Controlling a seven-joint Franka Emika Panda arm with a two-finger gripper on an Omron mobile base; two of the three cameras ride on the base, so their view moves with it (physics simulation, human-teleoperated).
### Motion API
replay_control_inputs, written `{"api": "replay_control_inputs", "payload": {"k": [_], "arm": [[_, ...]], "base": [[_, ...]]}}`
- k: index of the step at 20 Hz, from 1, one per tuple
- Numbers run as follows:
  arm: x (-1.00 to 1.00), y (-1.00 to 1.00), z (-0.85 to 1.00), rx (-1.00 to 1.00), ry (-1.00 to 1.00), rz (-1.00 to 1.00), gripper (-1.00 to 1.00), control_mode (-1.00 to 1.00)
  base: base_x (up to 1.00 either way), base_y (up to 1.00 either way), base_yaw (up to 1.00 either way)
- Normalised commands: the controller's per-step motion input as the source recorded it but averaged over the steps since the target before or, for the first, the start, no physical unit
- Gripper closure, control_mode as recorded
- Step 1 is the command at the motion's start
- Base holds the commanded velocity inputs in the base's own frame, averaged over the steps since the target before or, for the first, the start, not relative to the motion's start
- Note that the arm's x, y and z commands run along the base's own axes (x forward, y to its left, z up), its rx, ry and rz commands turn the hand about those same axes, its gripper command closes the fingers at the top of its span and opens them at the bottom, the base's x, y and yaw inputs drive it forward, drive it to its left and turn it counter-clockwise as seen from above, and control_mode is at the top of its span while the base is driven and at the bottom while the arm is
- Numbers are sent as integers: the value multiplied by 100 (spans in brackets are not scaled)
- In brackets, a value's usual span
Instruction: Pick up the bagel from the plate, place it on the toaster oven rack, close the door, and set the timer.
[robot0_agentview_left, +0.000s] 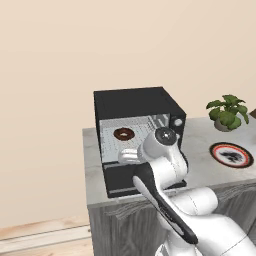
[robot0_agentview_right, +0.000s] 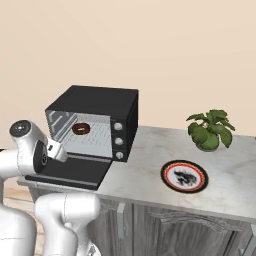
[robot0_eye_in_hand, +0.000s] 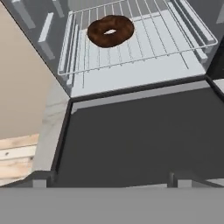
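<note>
Inside, bagel (robot0_eye_in_hand: 110, 30) on toaster oven rack (robot0_eye_in_hand: 148, 41), door (robot0_eye_in_hand: 140, 135) down

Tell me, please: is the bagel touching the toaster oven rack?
Touching. In the hand view the bagel lies flat on the toaster oven rack, with no gap.

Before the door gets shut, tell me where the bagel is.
The bagel lies on the toaster oven rack inside the open oven, toward the rack's back left in the hand view, above the lowered door.
</note>
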Motion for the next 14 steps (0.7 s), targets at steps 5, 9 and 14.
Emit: {"api": "replay_control_inputs", "payload": {"k": [5,9,14], "arm": [[-71,56,100,-14,4,2,-100,-100],[-43,60,100,-20,4,5,-100,-100],[-40,47,98,-24,14,8,-100,-100]], "base": [[0,0,0],[0,0,0],[0,0,0]]}}
